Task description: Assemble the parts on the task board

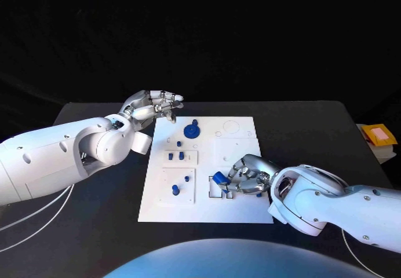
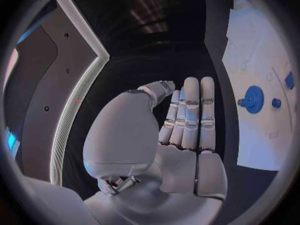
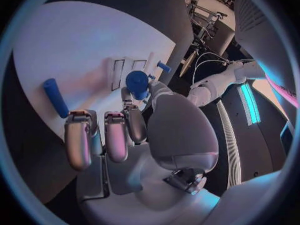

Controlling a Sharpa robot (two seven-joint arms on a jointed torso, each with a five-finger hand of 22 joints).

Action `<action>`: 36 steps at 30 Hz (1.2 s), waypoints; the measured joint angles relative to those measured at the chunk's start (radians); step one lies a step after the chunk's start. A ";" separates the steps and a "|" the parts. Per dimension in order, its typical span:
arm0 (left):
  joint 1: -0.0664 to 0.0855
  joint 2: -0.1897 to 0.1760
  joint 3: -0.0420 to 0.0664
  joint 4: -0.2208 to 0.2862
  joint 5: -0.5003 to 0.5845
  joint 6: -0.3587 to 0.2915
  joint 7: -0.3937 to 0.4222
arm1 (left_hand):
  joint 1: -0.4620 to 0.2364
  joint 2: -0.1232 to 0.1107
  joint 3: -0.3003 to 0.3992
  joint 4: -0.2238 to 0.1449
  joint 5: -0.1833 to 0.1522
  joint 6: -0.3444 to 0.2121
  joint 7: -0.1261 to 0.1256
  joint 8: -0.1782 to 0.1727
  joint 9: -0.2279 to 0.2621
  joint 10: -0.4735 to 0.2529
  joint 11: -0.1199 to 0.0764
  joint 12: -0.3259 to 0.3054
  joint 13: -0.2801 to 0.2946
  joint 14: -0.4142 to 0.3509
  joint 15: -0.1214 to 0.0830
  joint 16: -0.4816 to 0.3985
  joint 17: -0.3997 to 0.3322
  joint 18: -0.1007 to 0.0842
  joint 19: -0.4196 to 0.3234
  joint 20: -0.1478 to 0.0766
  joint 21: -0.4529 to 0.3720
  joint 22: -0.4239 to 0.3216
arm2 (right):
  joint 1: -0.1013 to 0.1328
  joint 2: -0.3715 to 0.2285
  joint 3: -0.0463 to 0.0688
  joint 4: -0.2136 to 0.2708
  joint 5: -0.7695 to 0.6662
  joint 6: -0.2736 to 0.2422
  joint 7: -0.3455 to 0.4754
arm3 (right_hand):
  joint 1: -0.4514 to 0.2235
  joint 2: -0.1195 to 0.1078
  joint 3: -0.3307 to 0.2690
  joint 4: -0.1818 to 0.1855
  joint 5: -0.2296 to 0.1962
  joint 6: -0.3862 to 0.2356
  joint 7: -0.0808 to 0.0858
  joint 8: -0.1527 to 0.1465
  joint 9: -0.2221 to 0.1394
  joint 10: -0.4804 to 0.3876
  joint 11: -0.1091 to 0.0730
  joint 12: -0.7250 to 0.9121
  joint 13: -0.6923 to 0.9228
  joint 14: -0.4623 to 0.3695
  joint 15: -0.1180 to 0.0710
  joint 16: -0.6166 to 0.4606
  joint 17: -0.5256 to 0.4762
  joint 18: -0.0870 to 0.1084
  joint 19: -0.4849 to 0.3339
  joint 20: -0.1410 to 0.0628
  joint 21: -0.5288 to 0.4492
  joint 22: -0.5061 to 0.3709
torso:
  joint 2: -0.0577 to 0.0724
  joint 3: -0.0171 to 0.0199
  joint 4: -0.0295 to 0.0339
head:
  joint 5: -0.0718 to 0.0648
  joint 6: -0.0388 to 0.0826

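The white task board [image 1: 209, 211] lies mid-table. My right hand [image 1: 248, 174] hovers over its lower right part and pinches a blue part [image 1: 219, 178] between thumb and finger; the right wrist view shows that part [image 3: 137, 83] at the fingertips above the board [image 3: 75, 40]. A blue cylinder [image 3: 55, 97] lies on the board beside the hand. A blue gear [image 1: 192, 130] stands near the board's far edge, with small blue pegs [image 1: 175, 155] lower down on the left side. My left hand [image 1: 153, 107] hangs off the board's far left corner, fingers straight, holding nothing [image 2: 187, 130].
An orange and pink object [image 1: 378, 134] sits on a pale box at the table's right edge. Black table surface [image 1: 309, 133] lies free on both sides of the board. The left wrist view shows the gear [image 2: 253, 99] on the board beside the left hand.
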 measured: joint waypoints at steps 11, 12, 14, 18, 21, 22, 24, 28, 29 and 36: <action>0.000 -0.002 0.000 0.002 0.000 0.000 -0.001 | 0.000 0.000 0.000 0.000 0.000 0.000 0.000 0.000 0.000 0.000 0.000 0.002 0.000 0.000 0.000 0.000 -0.001 0.000 0.000 0.000 0.000 0.000 | -0.007 0.035 -0.002 -0.035 -0.017 0.029 -0.004 | -0.057 -0.011 -0.004 -0.003 0.000 0.018 -0.014 0.015 0.079 0.007 -0.006 0.004 0.000 0.000 0.000 0.000 0.000 0.000 0.000 0.000 0.006 0.000 | 0.000 0.0011 -0.0006 | 0.009 0.000; 0.000 -0.002 0.000 0.002 0.000 0.000 -0.001 | 0.000 0.000 0.000 0.000 0.000 0.000 0.000 0.000 0.000 0.000 0.000 0.004 0.000 0.000 0.000 0.000 -0.001 0.000 0.000 0.000 0.000 0.000 | -0.007 0.036 -0.002 -0.038 -0.020 0.029 -0.004 | -0.060 -0.008 -0.004 -0.002 0.002 0.021 -0.018 0.015 0.079 0.007 -0.006 0.004 0.000 0.000 0.000 0.000 0.000 0.000 0.002 -0.002 0.009 0.000 | 0.000 0.0010 -0.0006 | 0.009 0.000; 0.000 -0.003 0.000 0.002 0.000 0.000 -0.001 | 0.000 0.000 0.000 0.000 0.000 0.000 0.000 0.000 0.000 0.000 0.000 0.004 0.000 0.000 0.000 0.000 -0.001 0.000 0.000 0.000 0.000 0.000 | -0.007 0.040 -0.002 -0.043 -0.029 0.029 -0.004 | -0.071 -0.008 -0.007 0.000 0.007 0.029 -0.025 0.015 0.079 0.007 -0.006 0.004 0.000 0.000 0.000 0.000 0.000 0.000 0.000 -0.007 0.012 0.000 | 0.001 0.0011 -0.0006 | 0.007 0.000; 0.000 -0.004 0.000 0.002 0.000 0.000 -0.001 | 0.000 0.000 0.000 0.000 0.000 0.000 0.000 0.000 0.000 0.000 0.000 0.004 0.000 0.000 0.000 0.000 -0.001 0.000 0.000 0.000 0.000 0.000 | -0.008 0.045 -0.002 -0.047 -0.044 0.029 -0.005 | -0.093 -0.007 -0.018 0.000 -0.004 0.044 -0.037 0.024 0.079 0.007 -0.006 0.004 0.000 -0.003 -0.003 0.000 0.000 0.000 0.000 -0.007 0.012 0.001 | 0.001 0.0011 -0.0002 | 0.005 0.000; 0.000 -0.004 0.000 0.003 0.000 0.000 -0.002 | -0.004 0.004 0.000 0.000 0.000 0.000 0.000 0.000 0.000 0.000 0.000 0.004 0.000 0.000 0.000 0.000 -0.001 0.000 0.000 0.000 0.000 0.000 | -0.008 0.048 -0.002 -0.048 -0.051 0.031 -0.005 | -0.157 -0.005 -0.063 0.000 -0.112 0.070 -0.061 0.041 0.087 0.007 -0.006 0.004 0.000 -0.004 -0.004 0.000 0.000 0.000 0.000 -0.007 0.012 0.001 | 0.001 0.0011 -0.0003 | 0.004 0.000; 0.000 -0.004 0.000 0.003 0.000 0.000 -0.002 | -0.004 0.004 0.000 0.000 0.000 0.000 0.000 0.000 0.000 0.000 0.000 0.004 0.000 0.000 0.000 0.000 -0.001 0.000 0.000 0.000 0.000 0.000 | -0.008 0.049 -0.002 -0.048 -0.051 0.032 -0.005 | -0.163 -0.005 -0.069 0.000 -0.124 0.069 -0.063 0.042 0.088 0.007 -0.006 0.004 0.000 -0.004 -0.004 0.000 0.000 0.000 0.000 -0.007 0.012 0.001 | 0.001 0.0012 -0.0003 | 0.004 0.000; 0.000 -0.005 0.000 0.003 0.000 0.000 -0.002 | -0.004 0.004 0.000 0.000 0.000 0.000 0.000 0.000 0.000 0.000 0.000 0.004 0.000 0.000 0.000 0.000 -0.001 0.000 0.000 0.000 0.000 0.000 | -0.008 0.051 -0.002 -0.047 -0.053 0.034 -0.003 | -0.203 -0.001 -0.112 0.000 -0.202 0.059 -0.063 0.048 0.086 0.007 -0.006 -0.007 0.000 -0.004 -0.004 0.000 0.000 0.000 0.000 -0.007 0.011 0.001 | 0.001 0.0012 -0.0004 | 0.004 0.000; 0.000 -0.005 0.000 0.003 0.000 0.000 -0.002 | -0.004 0.004 0.000 0.000 0.000 0.000 0.000 0.000 0.000 0.000 0.000 0.004 0.000 0.000 0.000 0.000 -0.001 0.000 0.000 0.000 0.000 0.000 | -0.008 0.054 -0.002 -0.046 -0.054 0.042 0.003 | -0.243 0.002 -0.187 0.001 -0.263 0.042 -0.057 0.057 0.085 0.004 -0.004 -0.036 0.000 -0.004 -0.004 0.000 0.000 0.000 0.000 -0.007 -0.009 0.001 | 0.001 0.0012 -0.0007 | 0.004 0.000; 0.000 -0.005 0.000 0.003 0.000 0.000 -0.002 | -0.004 0.004 0.000 0.000 0.000 0.000 0.000 0.000 0.000 0.000 0.000 0.004 -0.001 0.000 0.000 0.000 -0.001 0.000 0.000 0.000 0.000 0.000 | -0.008 0.054 -0.002 -0.046 -0.055 0.044 0.005 | -0.246 0.001 -0.200 0.001 -0.263 0.039 -0.054 0.057 0.084 0.000 -0.001 -0.044 0.000 -0.004 -0.004 0.000 0.000 0.000 0.000 -0.007 -0.015 0.001 | 0.001 0.0012 -0.0008 | 0.005 0.000; 0.000 -0.006 0.000 0.003 0.000 0.000 -0.003 | -0.004 0.004 0.000 0.000 0.000 0.000 0.000 0.000 0.000 0.000 0.000 0.004 -0.001 0.000 0.000 0.000 -0.001 0.000 0.000 0.000 0.000 0.000 | -0.008 0.050 -0.002 -0.039 -0.062 0.051 0.017 | -0.246 0.007 -0.222 0.000 -0.249 0.031 -0.054 0.061 0.083 -0.010 0.003 -0.062 -0.010 -0.004 -0.003 0.000 0.000 0.000 0.000 -0.007 -0.024 0.001 | 0.000 0.0011 -0.0008 | 0.004 0.000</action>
